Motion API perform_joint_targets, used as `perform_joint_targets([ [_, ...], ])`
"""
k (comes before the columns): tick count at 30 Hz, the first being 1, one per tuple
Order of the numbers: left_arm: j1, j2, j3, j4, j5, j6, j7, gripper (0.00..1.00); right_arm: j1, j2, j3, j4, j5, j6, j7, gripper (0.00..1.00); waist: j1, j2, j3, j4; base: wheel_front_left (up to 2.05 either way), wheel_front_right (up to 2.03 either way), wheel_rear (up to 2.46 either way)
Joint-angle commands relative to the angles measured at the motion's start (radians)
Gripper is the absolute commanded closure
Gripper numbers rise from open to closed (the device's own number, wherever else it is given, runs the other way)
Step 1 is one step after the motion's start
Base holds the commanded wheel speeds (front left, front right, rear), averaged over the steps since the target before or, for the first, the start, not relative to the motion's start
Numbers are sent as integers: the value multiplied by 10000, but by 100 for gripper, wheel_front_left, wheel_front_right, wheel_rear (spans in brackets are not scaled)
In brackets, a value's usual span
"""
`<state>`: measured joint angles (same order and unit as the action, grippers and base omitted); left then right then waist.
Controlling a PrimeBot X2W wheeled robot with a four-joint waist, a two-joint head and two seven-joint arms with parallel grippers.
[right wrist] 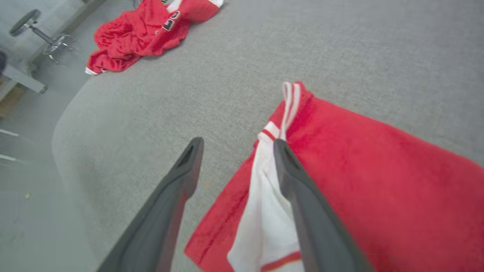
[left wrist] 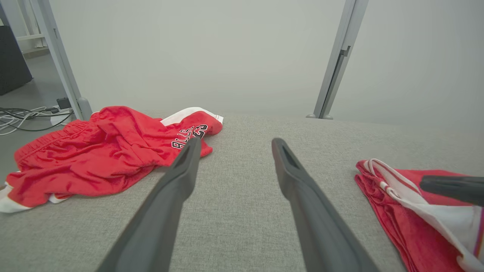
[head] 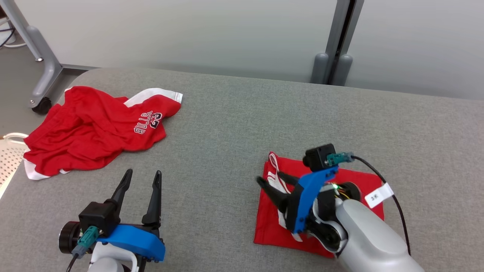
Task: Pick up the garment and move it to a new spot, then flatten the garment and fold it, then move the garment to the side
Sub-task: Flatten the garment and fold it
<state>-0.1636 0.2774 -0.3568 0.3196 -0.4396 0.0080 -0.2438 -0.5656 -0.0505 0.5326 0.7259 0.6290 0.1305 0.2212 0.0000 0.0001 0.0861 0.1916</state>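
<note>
A folded red garment [head: 272,224] with white trim lies flat on the grey table [head: 234,124], at the front right. My right gripper [head: 270,177] hovers open over its left edge; in the right wrist view one finger [right wrist: 298,189] sits above the white trim [right wrist: 264,211] and the other is over bare table beside the folded garment [right wrist: 378,181]. A second, crumpled red garment [head: 98,128] marked "BULLS 23" lies at the back left. My left gripper [head: 143,173] stands open and empty just in front of that crumpled garment [left wrist: 94,158].
The table's rounded left edge [right wrist: 64,124] drops to the floor. A grey frame leg on a caster [head: 41,102] stands off the back left corner. Two grey posts [head: 332,64] rise behind the table. A white perforated basket [head: 9,158] shows at the left edge.
</note>
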Motion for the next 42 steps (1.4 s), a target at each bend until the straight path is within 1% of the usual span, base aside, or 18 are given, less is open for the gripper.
perform_joint_targets([
  [1,-28,-1,49,4,-23,13,-39,0,-199,-4,91,-194,268,5,-88,0,0,-1,-8,-32,0,0,0],
  [2,22,33,86,16,-68,49,-49,0,-346,-14,421,-838,1031,5,-326,0,0,-1,-38,-122,0,0,0],
  [3,48,49,103,19,-84,64,-57,0,-453,-19,499,-1129,1293,5,-479,0,0,-1,-61,-171,0,0,0],
  [4,77,71,129,20,-78,74,-56,0,-539,-22,555,-1377,1403,5,-612,0,0,-1,-97,-230,0,0,0],
  [5,147,91,166,3,-123,107,-74,0,-673,-23,343,-1671,1237,5,-947,0,0,-1,-189,-342,0,0,0],
  [6,184,103,174,-11,-144,132,-81,0,-670,-32,120,-1739,1090,5,-1078,0,0,-1,-231,-392,0,0,0],
  [7,184,103,174,-11,-144,132,-81,0,-670,-32,120,-1739,1090,5,-1078,0,0,-1,-231,-392,0,0,0],
  [9,249,121,214,-46,-164,171,-93,0,-540,-103,-446,-1909,651,5,-1295,0,0,-1,-332,-501,0,0,0],
  [11,373,137,234,-73,-182,203,-102,0,-174,-391,-1072,-2086,84,3,-1454,0,0,-1,-425,-605,0,0,0],
  [17,654,185,353,-114,-277,307,-130,0,1526,-1079,-3043,-3037,-1596,5,-1956,0,0,-1,-651,-930,0,0,0],
  [22,877,170,521,-56,-314,428,-175,0,3235,-1013,-4585,-3848,-2841,5,-2695,0,0,-1,-791,-1247,0,0,0],
  [25,995,157,626,21,-323,429,-197,0,4012,-804,-5093,-4359,-3448,5,-3191,0,0,-1,-852,-1426,0,0,0],
  [27,1043,178,679,65,-309,421,-206,0,4412,-656,-5332,-4571,-3704,5,-3337,0,0,-1,-904,-1541,0,0,0],
  [33,1065,122,716,200,-164,359,-221,0,5177,-261,-5917,-4842,-3954,5,-3234,0,0,-1,-1005,-1658,0,0,0],
  [42,991,57,749,339,-8,224,-223,0,5609,-50,-6415,-5081,-4238,5,-3158,0,0,-1,-1089,-1662,0,0,0],
])
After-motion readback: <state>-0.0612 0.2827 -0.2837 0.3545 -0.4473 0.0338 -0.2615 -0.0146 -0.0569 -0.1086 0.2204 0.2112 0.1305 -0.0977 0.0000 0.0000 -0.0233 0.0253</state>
